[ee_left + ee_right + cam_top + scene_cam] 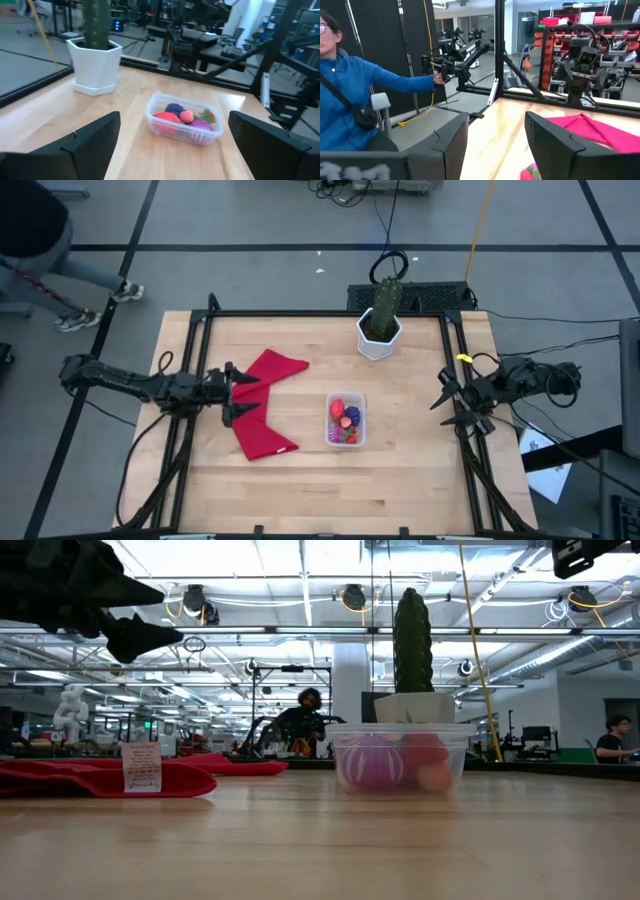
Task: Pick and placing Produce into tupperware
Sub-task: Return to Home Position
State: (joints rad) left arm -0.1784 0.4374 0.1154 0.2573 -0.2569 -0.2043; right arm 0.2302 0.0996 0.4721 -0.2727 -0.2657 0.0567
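Observation:
The clear tupperware (345,421) (400,762) (184,120) rests on its base on the table, right of centre. Several small toy produce pieces lie inside it: a red one (167,119), a purple one (174,108) and a pink one (201,127). My left gripper (233,395) (172,145) hangs open above the red cloth, left of the tupperware and pointing at it. My right gripper (452,406) (495,142) is open at the table's right edge, pointing left across the table. Both are raised off the table.
A red cloth (265,415) (100,778) lies flat on the table under my left gripper. A white hexagonal pot with a green cactus (381,328) (95,57) stands near the far edge, behind the tupperware. A person in a blue sleeve (355,100) is beyond the table.

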